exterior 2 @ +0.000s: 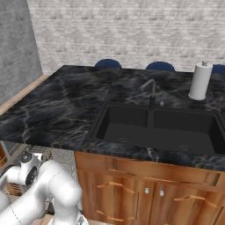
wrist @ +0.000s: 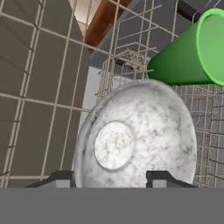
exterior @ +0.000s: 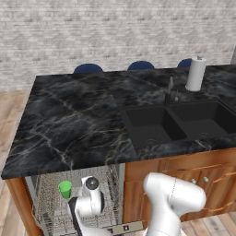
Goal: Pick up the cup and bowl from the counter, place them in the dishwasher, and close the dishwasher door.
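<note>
My gripper [wrist: 113,177] fingers stand apart around the bowl [wrist: 135,135], frame centre; I'd back out straight, avoiding the cup [wrist: 192,52].

You're in a home kitchen: ahead and above the claw runs a black marble counter [exterior: 69,124] over brown wooden cabinets [exterior 2: 145,193], with a black double sink [exterior: 179,122] and faucet [exterior 2: 151,90], a paper-towel roll [exterior: 196,73], blue chair backs [exterior: 87,68] against a pale brick wall [exterior: 115,32], and wire dishwasher racks [wrist: 39,100] right around it.
</note>
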